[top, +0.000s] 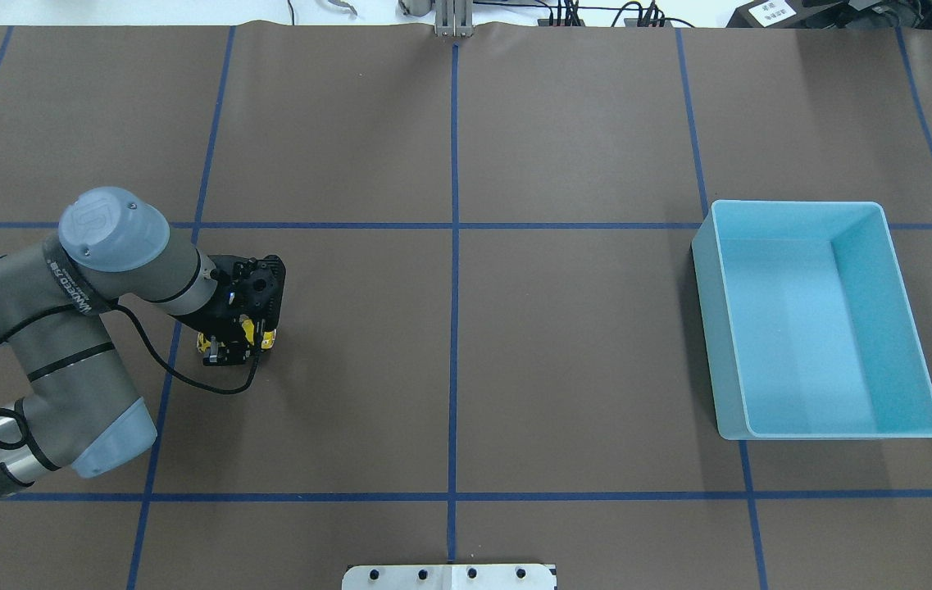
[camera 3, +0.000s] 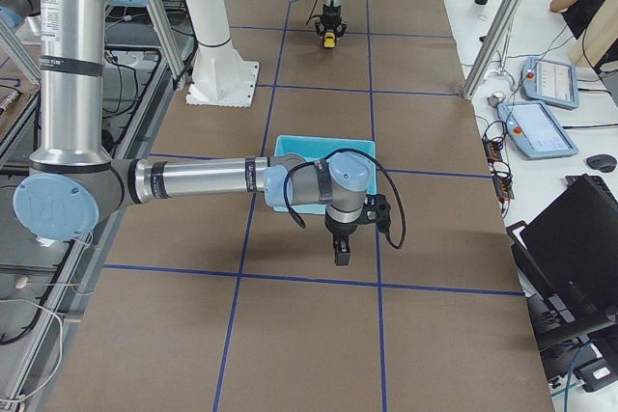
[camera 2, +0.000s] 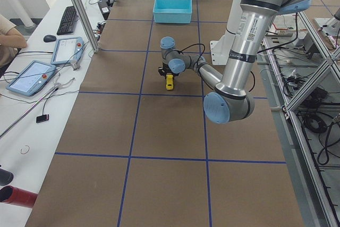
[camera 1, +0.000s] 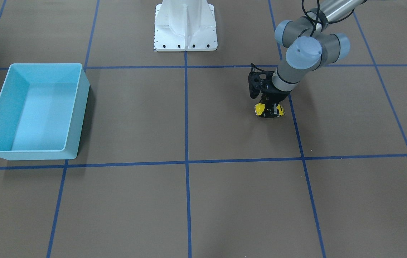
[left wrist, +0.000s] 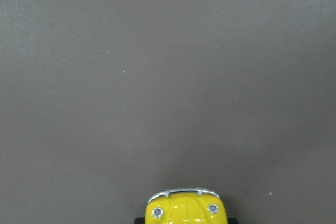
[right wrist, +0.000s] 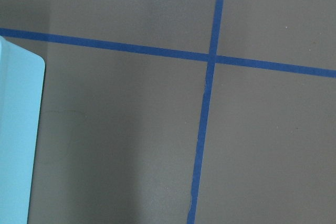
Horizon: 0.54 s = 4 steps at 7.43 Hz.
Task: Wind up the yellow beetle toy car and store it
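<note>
Brown counter [top: 515, 369] carries the car [camera 1: 259, 109] wheels-down while the left tool [camera 1: 269, 111] pinches its sides, seemingly to drag it backward for winding, well apart from the bin [top: 797, 203].

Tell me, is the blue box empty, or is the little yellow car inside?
Empty. In the overhead view only bare floor shows inside the blue box. The yellow car sits far across the table, in the left gripper.

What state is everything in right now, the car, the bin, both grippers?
yellow beetle toy car: on the table, gripped.
left gripper: shut on the car.
right gripper: near the bin; open or shut unclear.
light blue bin: upright, empty.
</note>
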Tool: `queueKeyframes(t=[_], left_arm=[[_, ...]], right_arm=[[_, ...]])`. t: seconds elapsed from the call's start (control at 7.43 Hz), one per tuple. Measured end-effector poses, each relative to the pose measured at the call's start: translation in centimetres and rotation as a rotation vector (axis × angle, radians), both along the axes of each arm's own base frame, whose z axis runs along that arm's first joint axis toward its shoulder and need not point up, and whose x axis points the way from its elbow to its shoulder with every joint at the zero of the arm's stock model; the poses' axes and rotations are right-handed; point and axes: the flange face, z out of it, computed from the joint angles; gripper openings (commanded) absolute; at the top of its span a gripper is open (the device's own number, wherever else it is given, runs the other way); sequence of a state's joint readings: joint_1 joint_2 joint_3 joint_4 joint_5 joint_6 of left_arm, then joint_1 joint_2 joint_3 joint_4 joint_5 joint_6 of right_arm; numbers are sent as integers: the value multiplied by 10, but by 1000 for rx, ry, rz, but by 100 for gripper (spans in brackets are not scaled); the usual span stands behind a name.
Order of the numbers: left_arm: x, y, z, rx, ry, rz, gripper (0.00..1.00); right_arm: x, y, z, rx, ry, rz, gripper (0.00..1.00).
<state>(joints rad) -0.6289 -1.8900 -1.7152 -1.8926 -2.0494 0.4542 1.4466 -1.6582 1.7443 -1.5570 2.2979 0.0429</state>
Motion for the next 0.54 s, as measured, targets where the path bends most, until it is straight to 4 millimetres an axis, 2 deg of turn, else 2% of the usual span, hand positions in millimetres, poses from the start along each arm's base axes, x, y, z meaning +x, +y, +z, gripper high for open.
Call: queueKeyframes(t=[0.54], left_arm=[[-5, 4, 8, 5, 7, 1, 35]], right_arm=[[0, 0, 0, 0, 0, 0, 100]])
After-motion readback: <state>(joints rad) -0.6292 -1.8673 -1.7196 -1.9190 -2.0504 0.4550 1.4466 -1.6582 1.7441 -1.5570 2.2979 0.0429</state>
